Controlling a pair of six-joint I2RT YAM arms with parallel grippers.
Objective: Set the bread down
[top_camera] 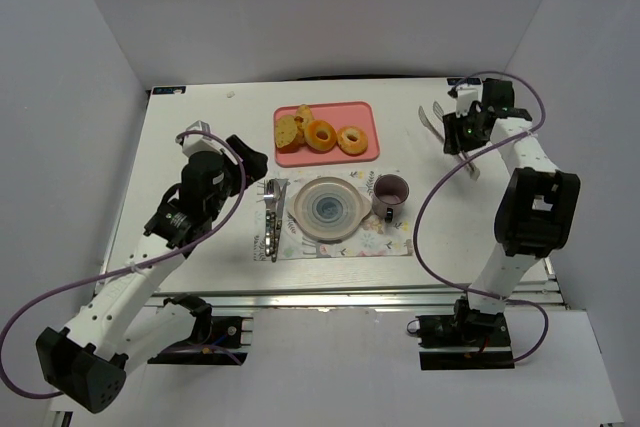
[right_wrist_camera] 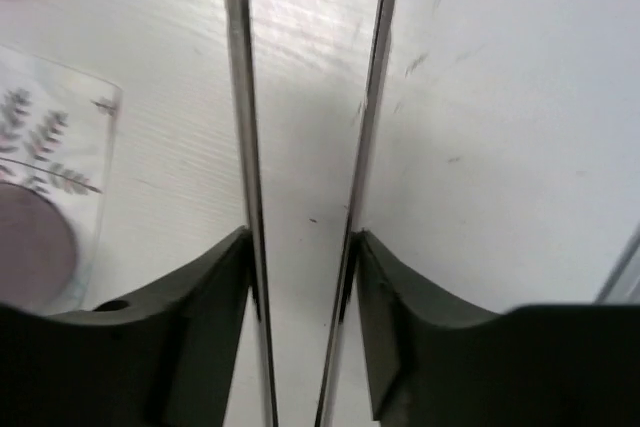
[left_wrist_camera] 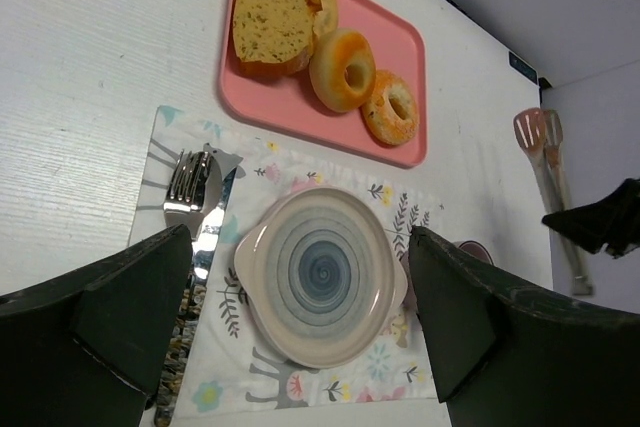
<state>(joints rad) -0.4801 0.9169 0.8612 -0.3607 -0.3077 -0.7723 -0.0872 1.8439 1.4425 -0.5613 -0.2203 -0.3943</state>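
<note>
Ahead of the left gripper [left_wrist_camera: 300, 237], beyond its wide-open fingers [left_wrist_camera: 100, 317], the thick squarish golden bread slice [left_wrist_camera: 270, 17] is lying at the left end of a pink rectangular tray [left_wrist_camera: 405, 67], beside a ring-shaped golden pastry [left_wrist_camera: 343, 69]. To the right of that gripper a round striped ceramic plate [left_wrist_camera: 320, 282] is sitting. Off to its right, the right gripper [right_wrist_camera: 305, 247] is clenching thin metal tongs [right_wrist_camera: 238, 97].
</note>
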